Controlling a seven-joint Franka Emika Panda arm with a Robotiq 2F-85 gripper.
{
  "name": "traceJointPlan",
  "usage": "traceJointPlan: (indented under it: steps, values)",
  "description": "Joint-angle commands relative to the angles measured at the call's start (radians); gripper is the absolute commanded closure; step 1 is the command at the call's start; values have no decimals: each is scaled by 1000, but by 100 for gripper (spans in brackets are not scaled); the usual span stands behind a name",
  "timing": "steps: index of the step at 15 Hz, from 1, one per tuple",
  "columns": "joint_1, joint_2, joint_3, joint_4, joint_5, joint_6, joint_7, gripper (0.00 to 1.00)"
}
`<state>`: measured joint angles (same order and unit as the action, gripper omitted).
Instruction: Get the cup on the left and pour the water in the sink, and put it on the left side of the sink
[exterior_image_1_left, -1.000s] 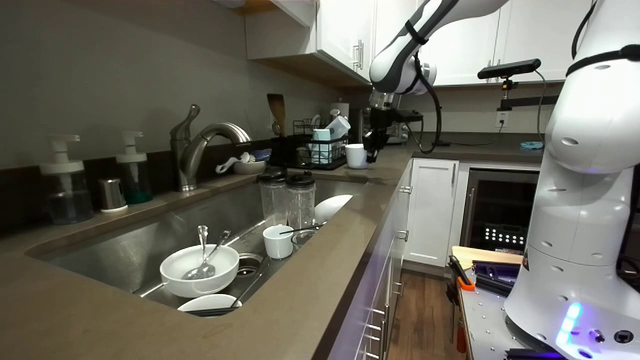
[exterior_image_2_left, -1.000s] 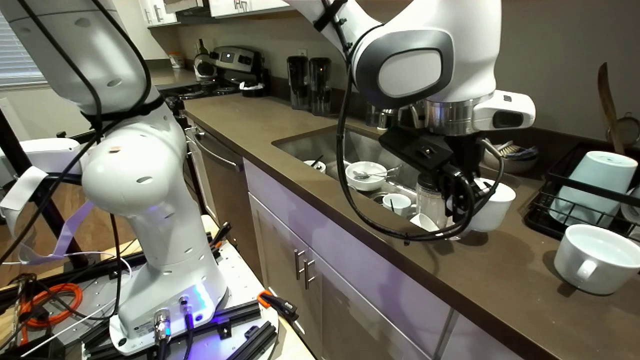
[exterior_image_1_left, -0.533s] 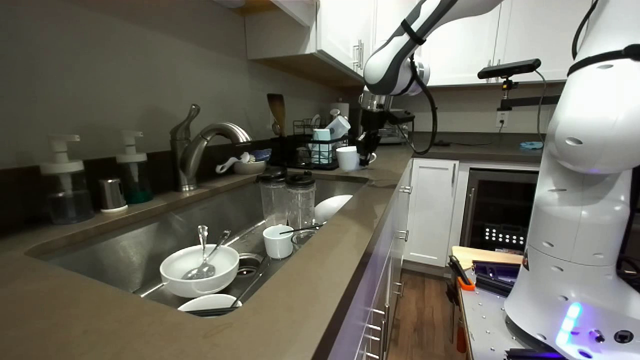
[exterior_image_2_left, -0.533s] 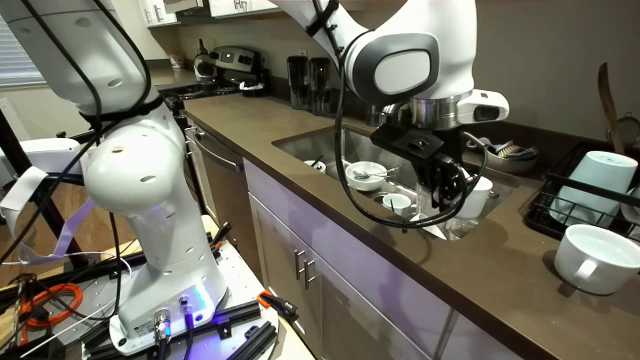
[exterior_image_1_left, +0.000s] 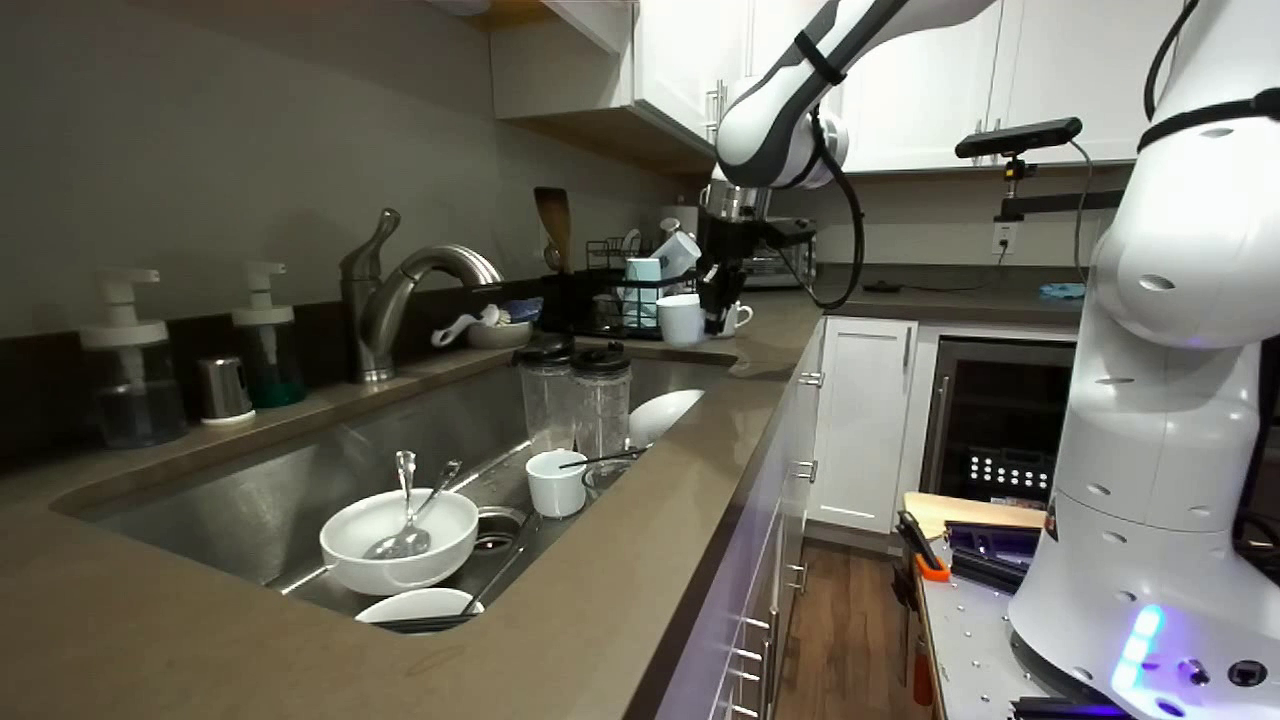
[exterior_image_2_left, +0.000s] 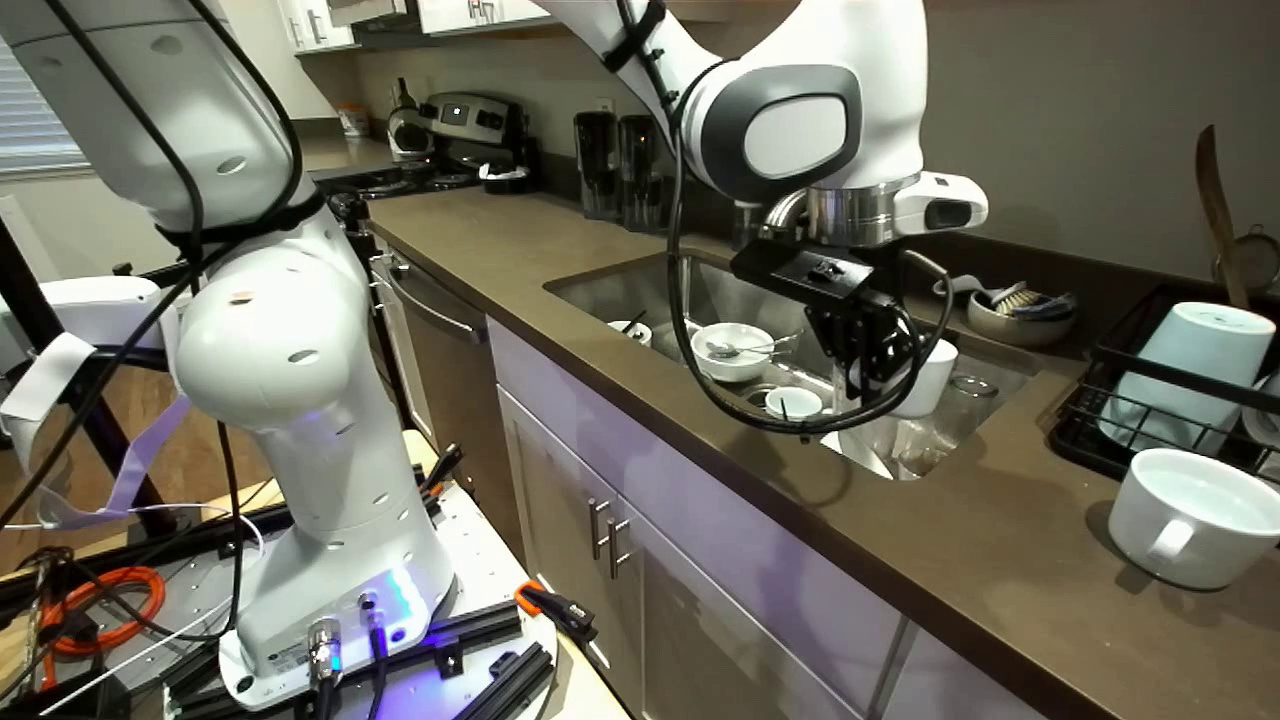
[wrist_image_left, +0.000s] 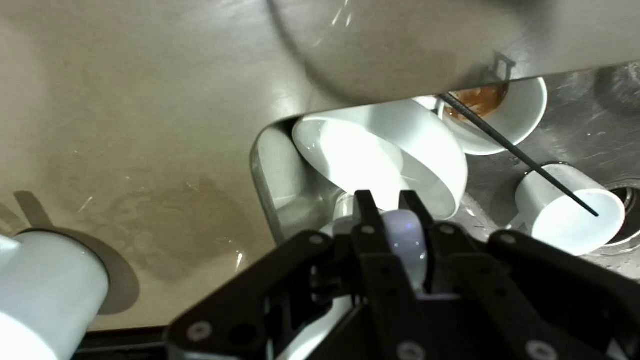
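Hanging above the end of the sink (exterior_image_1_left: 240, 500), the cup (exterior_image_1_left: 681, 322) was held mouth up, clamped, apparently by its handle (wrist_image_left: 407, 240), in the clenched gripper (wrist_image_left: 387, 205); its contents could not be made out. For a clean pour, a slow, low tip farther inside was judged best, with the lidded bottles (exterior_image_1_left: 602, 415) given room and any twist at the grip avoided.

Pincer (wrist_image_left: 386, 205) with cup (exterior_image_2_left: 935, 378) — now nearer the middle of the sink (exterior_image_2_left: 726, 294).
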<state>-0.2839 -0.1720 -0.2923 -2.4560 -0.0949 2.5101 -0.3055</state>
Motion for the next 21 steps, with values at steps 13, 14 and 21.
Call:
traceJointPlan:
  steps: [13, 14, 21]
  values:
    - [95, -10, 171, 18, -161, -58, 243, 92]
    - [102, -8, 182, 23, -166, -65, 258, 92]
    - [131, 39, 257, 59, -328, -119, 420, 92]
